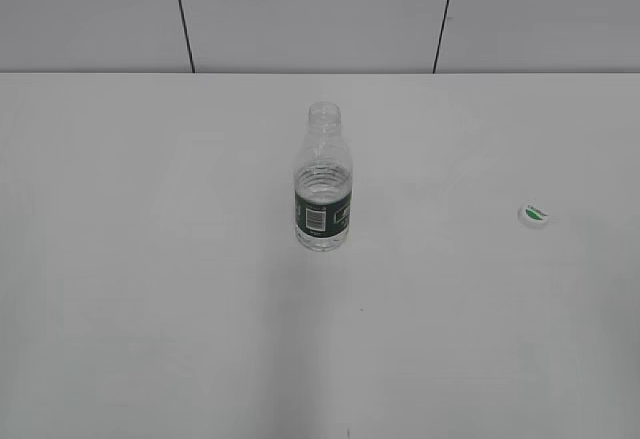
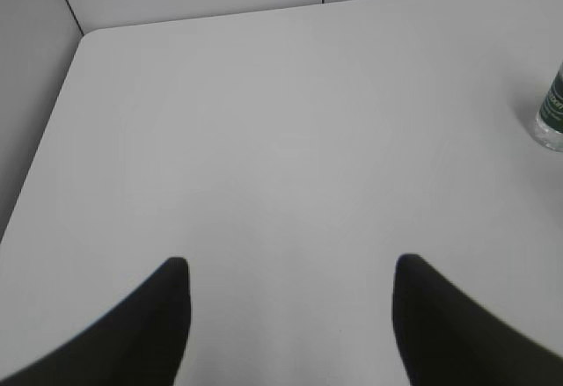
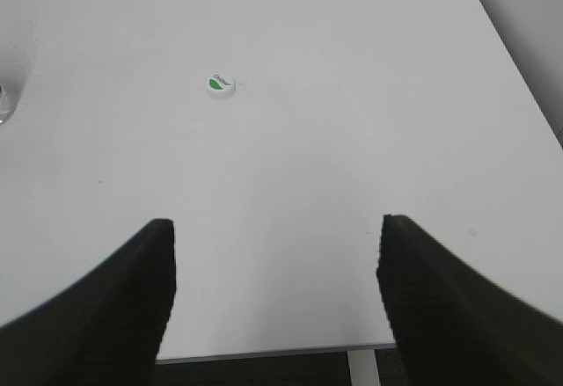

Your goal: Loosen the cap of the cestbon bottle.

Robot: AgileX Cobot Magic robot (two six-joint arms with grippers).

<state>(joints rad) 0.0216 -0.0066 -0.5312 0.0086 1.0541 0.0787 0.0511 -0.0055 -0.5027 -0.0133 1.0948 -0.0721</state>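
The white table [image 1: 150, 309] carries only two things, and nothing stands between them or around them. The cestbon bottle [image 1: 324, 179] stands upright near the middle of the worktop, a little closer to the far edge than to the near one. Its mouth is open, with no cap on the neck. The cap [image 1: 535, 214] lies flat on the table, well apart from the bottle, toward the right edge, with its green leaf mark facing up.

The bottle is of clear thin plastic with ribbed shoulders and a dark green label band; a white barcode patch shows on the label. A little water seems to be inside. The cap is small, round and white. The worktop is smooth and matt, with a sharp far-left corner.

The left gripper [image 2: 290, 316] hangs over the left part of the table with jaws wide apart and nothing between them. The right gripper [image 3: 274, 294] is over the near edge, jaws also wide and empty.
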